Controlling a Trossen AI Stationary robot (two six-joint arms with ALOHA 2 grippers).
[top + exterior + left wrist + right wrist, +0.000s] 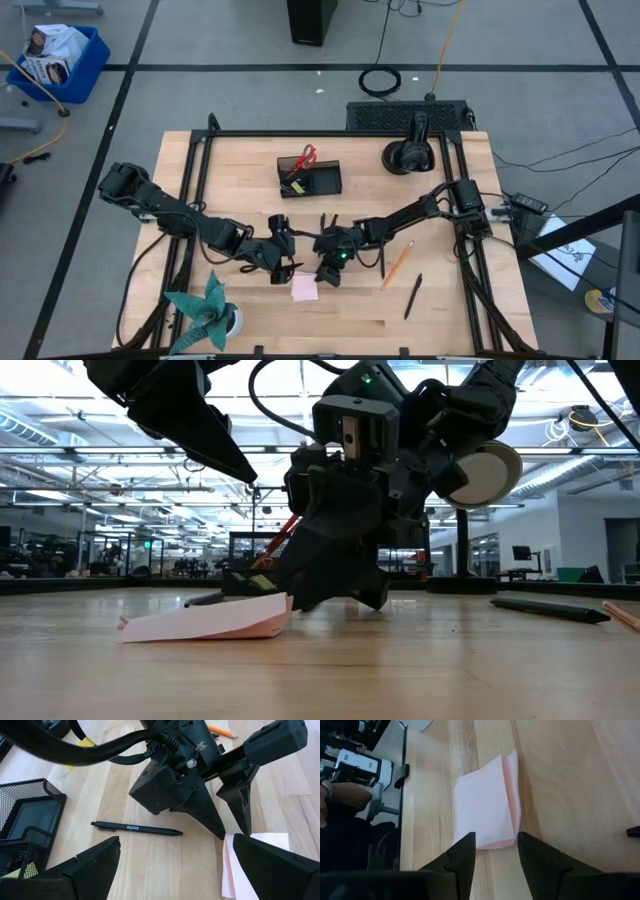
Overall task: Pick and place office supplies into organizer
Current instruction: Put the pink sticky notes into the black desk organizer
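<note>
At the right gripper tips: pink sticky-note pad, jaws part-open astride its near edge, nothing gripped.
Pickup step, I judge; next, close on the pad, lift, carry to the organizer well beyond. Left gripper waits wide open just beside. Counted: one pad, two pens, one pencil, one scissors.

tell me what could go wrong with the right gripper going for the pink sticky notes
The right gripper has its fingers down at one edge of the pink sticky-note pad, whose sheets fan up loosely; it may pinch only a few sheets and peel them apart. The left gripper hangs open very close by, so the arms could bump. A black pen lies near both and could get knocked away.
</note>
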